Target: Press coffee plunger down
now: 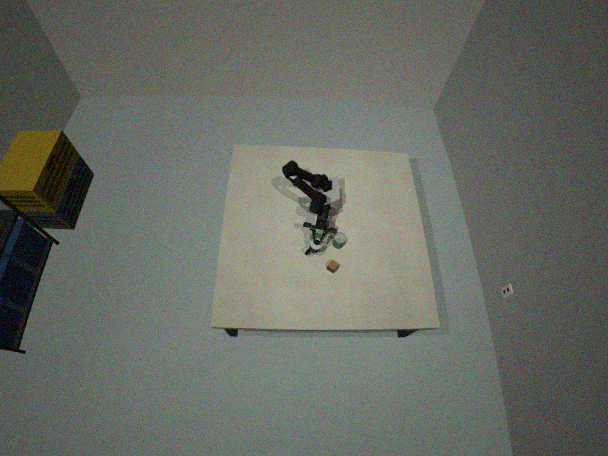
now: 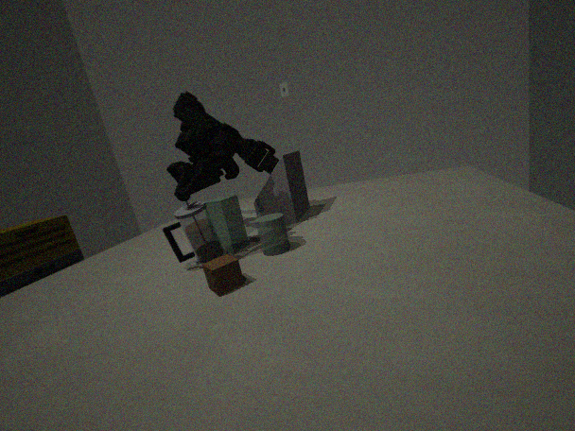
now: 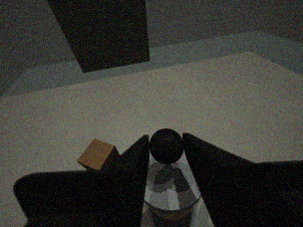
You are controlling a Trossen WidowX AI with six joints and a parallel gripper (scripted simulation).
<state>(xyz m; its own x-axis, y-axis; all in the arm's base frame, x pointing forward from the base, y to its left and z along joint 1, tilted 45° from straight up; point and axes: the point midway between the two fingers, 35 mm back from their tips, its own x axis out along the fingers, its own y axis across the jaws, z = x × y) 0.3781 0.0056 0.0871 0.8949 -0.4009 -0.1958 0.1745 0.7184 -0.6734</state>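
The coffee press (image 2: 204,236) stands upright on the table, with a clear body, a pale lid (image 2: 184,213) (image 1: 316,245) and a black handle (image 2: 173,244) on its left side in the exterior view. My gripper (image 3: 165,138) (image 2: 182,193) is shut on the round black plunger knob (image 3: 166,150), which sits between the fingertips. The knob is a short way above the lid, with a little of the thin rod showing between them. Inside the body the rod runs down to a dark layer (image 2: 209,251) near the bottom.
An orange-brown block (image 1: 333,266) (image 2: 224,276) (image 3: 98,154) lies near the press. A green box (image 2: 227,223) stands close beside the press, and a green cup (image 1: 340,240) (image 2: 274,234) is further right. A tall grey box (image 2: 296,184) stands behind them.
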